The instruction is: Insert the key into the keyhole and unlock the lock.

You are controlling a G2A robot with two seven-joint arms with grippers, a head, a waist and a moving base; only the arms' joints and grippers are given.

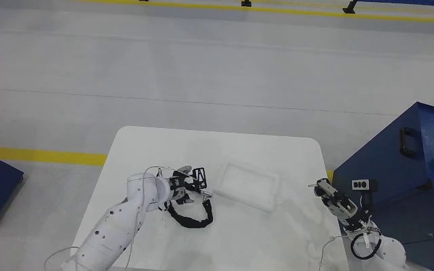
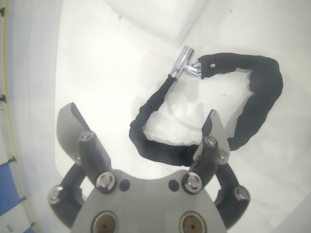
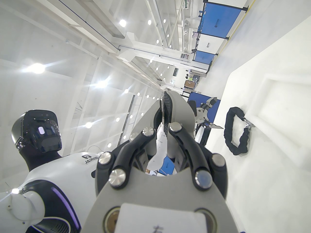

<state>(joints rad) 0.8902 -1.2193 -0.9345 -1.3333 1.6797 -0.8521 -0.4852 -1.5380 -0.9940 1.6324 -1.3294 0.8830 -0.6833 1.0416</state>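
- My left gripper [image 2: 142, 109] stood wide open with nothing in it, its two fingers [image 2: 70, 122] spread well apart above the white table [image 2: 102, 73]
- The chain lock [image 2: 257, 93], a loop in a black cloth sleeve, lay flat on the table just ahead of those fingers
- One left fingertip sat over the near bend of the loop, and I could not tell whether it touched the sleeve; the other fingertip was off to the side of the loop, over bare table
- The lock's shiny metal cylinder [image 2: 183, 60] lay at the end of the loop farthest from the left fingers, joining the two ends of the chain
- I could not make out the keyhole on it
- A white foam tray [image 2: 150, 8] lay beyond the cylinder, farther from the left fingers than the whole loop, with one corner just beside the cylinder's end
- My right gripper [image 3: 165, 105] had its fingers [image 3: 181, 109] pressed together, the dark pads meeting along their length
- I could not tell whether anything thin was pinched between those pads
- The right fingers were at the table's edge, well apart from the chain lock and the tray, with the tray between them and the lock
- The right fingertips pointed up and away from the table top, not at the loop
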